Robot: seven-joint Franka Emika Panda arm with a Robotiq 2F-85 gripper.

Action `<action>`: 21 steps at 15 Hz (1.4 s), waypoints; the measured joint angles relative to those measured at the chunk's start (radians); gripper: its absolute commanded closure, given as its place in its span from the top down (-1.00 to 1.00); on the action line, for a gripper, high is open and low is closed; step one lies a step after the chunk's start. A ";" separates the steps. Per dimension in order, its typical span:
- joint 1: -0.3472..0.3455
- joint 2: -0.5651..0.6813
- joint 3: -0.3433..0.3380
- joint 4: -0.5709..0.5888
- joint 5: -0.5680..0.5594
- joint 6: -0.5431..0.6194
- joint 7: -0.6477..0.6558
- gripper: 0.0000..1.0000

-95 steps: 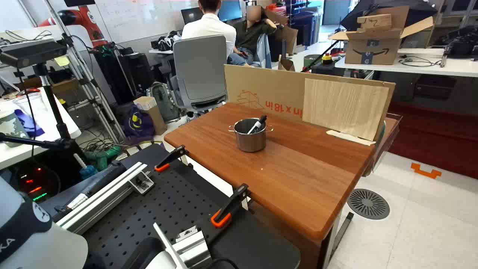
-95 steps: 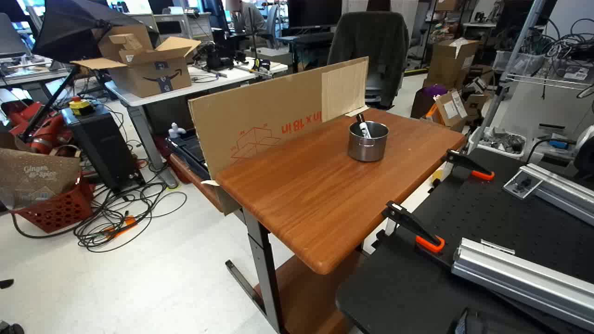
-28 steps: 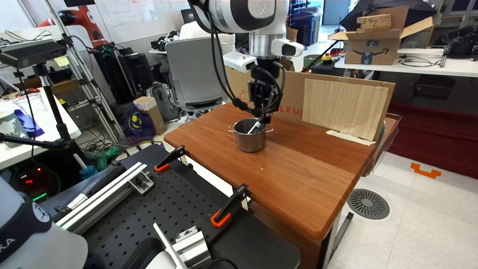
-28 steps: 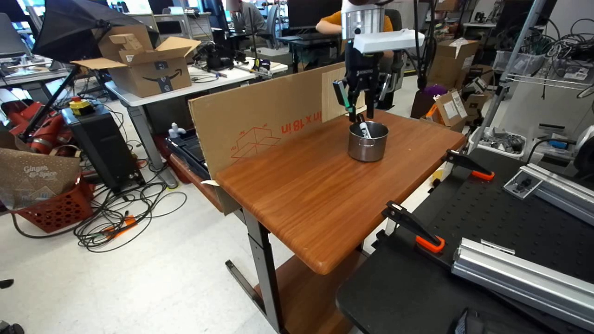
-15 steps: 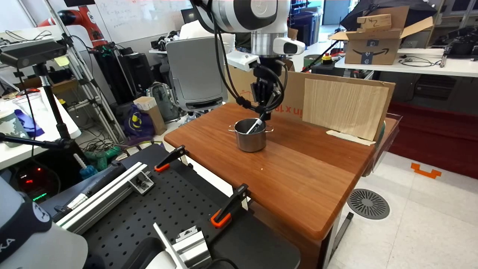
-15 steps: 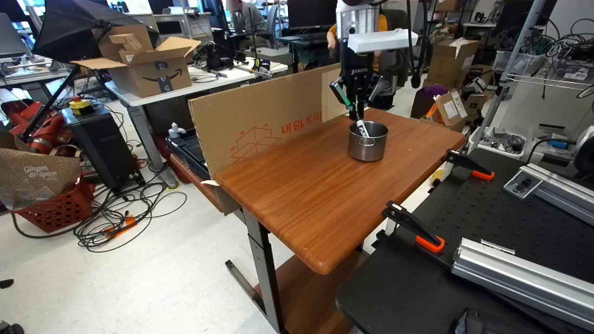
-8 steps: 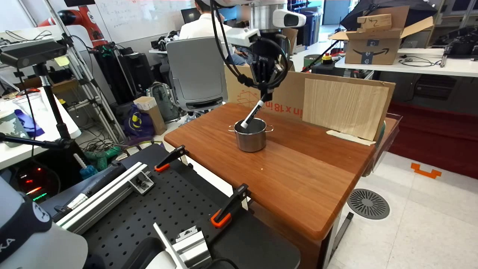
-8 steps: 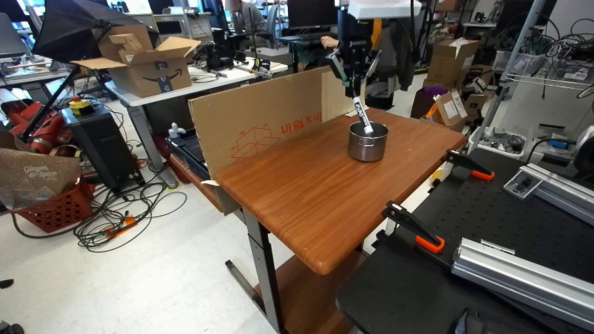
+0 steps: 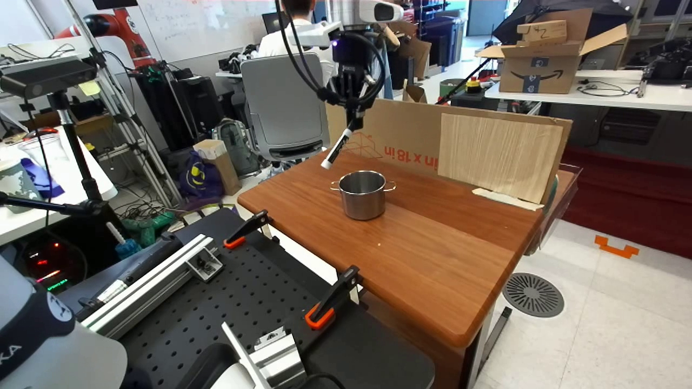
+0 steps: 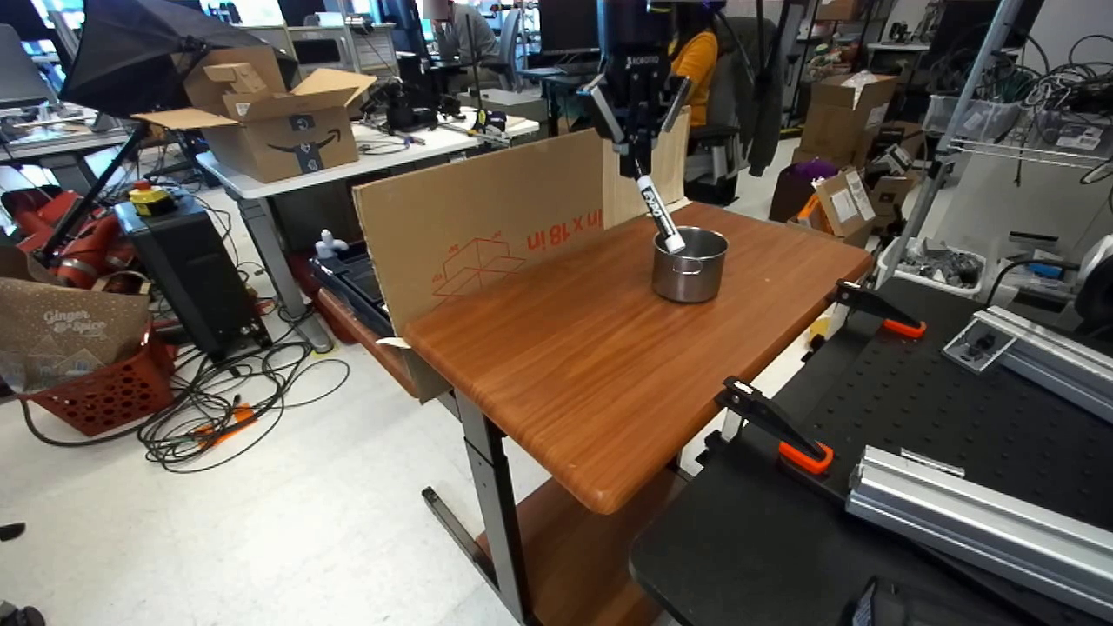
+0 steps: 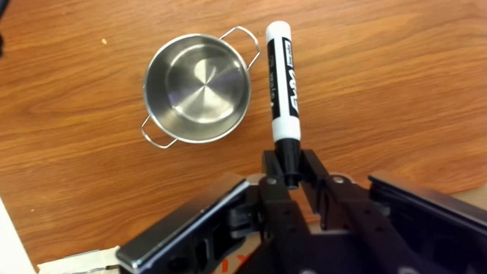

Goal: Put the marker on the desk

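Marker [image 11: 283, 83]: in the air over the counter [image 9: 432, 265], beside the pot [image 9: 363, 206] rather than above it, I judge from the wrist view. Slanted, white end lowest, black end uppermost. In an exterior view the marker [image 10: 658, 213] crosses the pot's mouth; likely the viewing angle only.
Fingers [image 11: 314, 167]: narrow, gripping the marker's black end, one each side, the rest sticking out free. How hard they press, cannot tell.
Pot: upright on the counter, mouth up, apart from the marker as best the views show.
Step in hand: the carry, I judge. Marker out over wood, set-down not yet done.
Next move: sideways, away from the pot, then down until the white end or the barrel meets the counter. Tilt flatter if reach allows. Part the fingers only at contact.
Cardboard [image 10: 487, 217]: standing along one long edge of the counter; might stop a roll on that side, no help on the others.
Roll risk: round barrel, smooth-looking wood; let go from height, it could wander. White end touching first may swivel the marker in the grip. Lowered too near the pot, it could catch the rim.
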 measured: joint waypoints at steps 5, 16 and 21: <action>0.061 0.048 0.032 -0.029 -0.023 0.000 0.007 -0.90; 0.142 0.227 0.047 0.046 -0.061 0.015 0.017 -0.90; 0.161 0.287 0.047 0.120 -0.092 0.016 0.018 -0.90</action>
